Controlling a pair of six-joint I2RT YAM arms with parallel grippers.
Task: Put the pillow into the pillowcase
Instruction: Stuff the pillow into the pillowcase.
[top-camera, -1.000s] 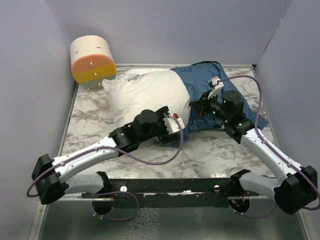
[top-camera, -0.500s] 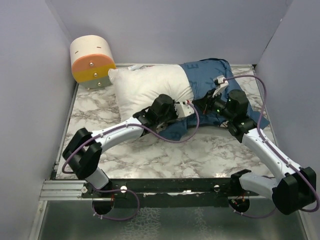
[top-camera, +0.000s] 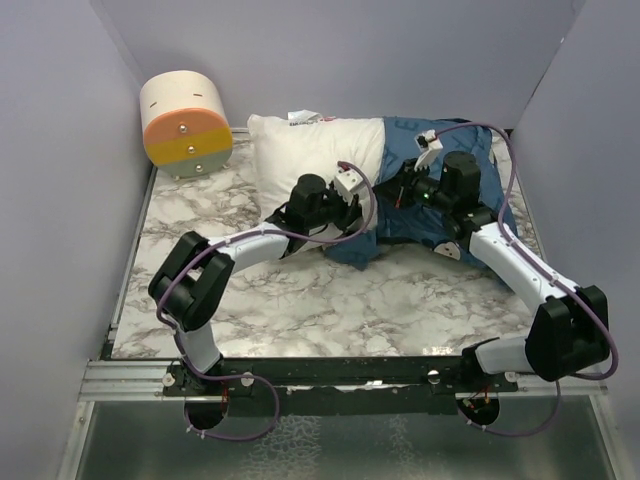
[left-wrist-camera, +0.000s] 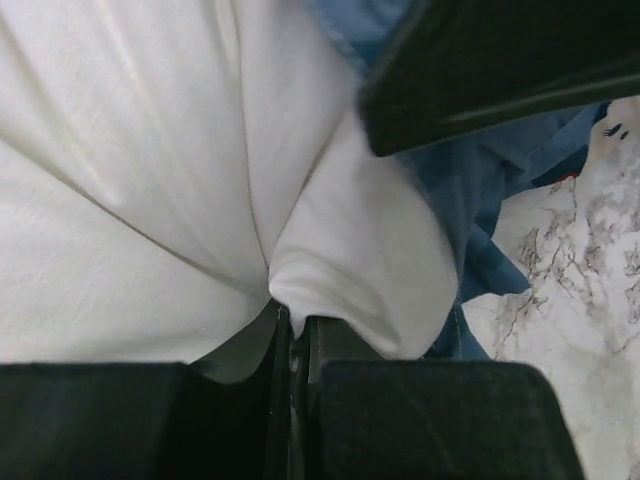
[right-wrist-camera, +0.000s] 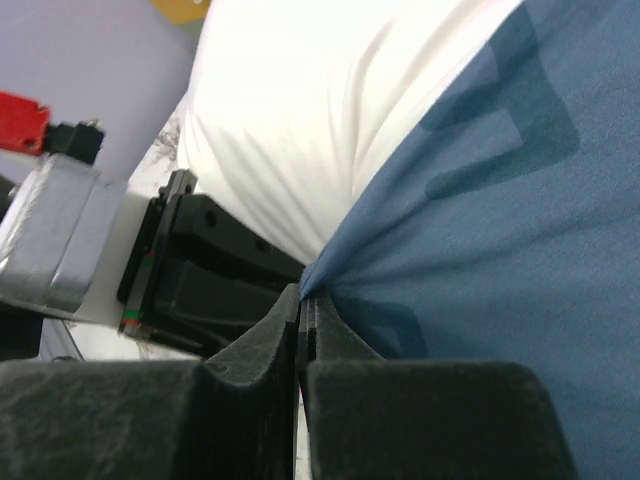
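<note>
Left gripper (left-wrist-camera: 292, 318) pinching a pillow (left-wrist-camera: 150, 180) fold | right gripper (right-wrist-camera: 301, 300) pinching the pillowcase (right-wrist-camera: 500, 200) edge | step: insertion, seemingly partway | next: push pillow deeper, mouth held open.

The plump white fabric pillow (top-camera: 310, 150) is looking plain but for a label near one edge, while the thin dark blue fabric pillowcase (top-camera: 400, 228) is showing block letters in another shade of blue. The flat marble-look tabletop (top-camera: 300, 290) is sporting white with grey veins. The round drum-shaped object (top-camera: 185, 120) is wearing cream, orange and yellow bands.
</note>
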